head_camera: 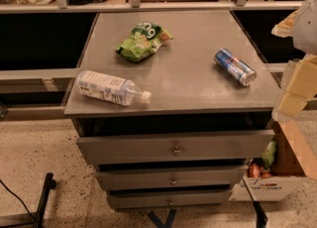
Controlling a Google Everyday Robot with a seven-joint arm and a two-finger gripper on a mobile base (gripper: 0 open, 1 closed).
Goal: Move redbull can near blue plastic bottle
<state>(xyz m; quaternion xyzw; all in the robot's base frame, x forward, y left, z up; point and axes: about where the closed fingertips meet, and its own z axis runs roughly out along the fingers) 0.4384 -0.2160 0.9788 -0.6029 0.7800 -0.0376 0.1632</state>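
Note:
The redbull can (235, 67) lies on its side on the right part of the grey cabinet top (193, 90), silver top pointing to the front right. The blue plastic bottle (110, 88) lies on its side near the front left edge, white cap pointing right. The two are far apart, with bare cabinet top between them. My gripper (296, 89) shows as pale beige and white parts at the right edge of the view, beyond the cabinet's right side. It is right of the can, does not touch it, and holds nothing that I can see.
A green snack bag (143, 40) lies at the back middle of the top. Below the top are three drawers (173, 148), slightly pulled out. A cardboard box (277, 175) with items stands on the floor at the right. A shelf rail (148, 5) runs behind the cabinet.

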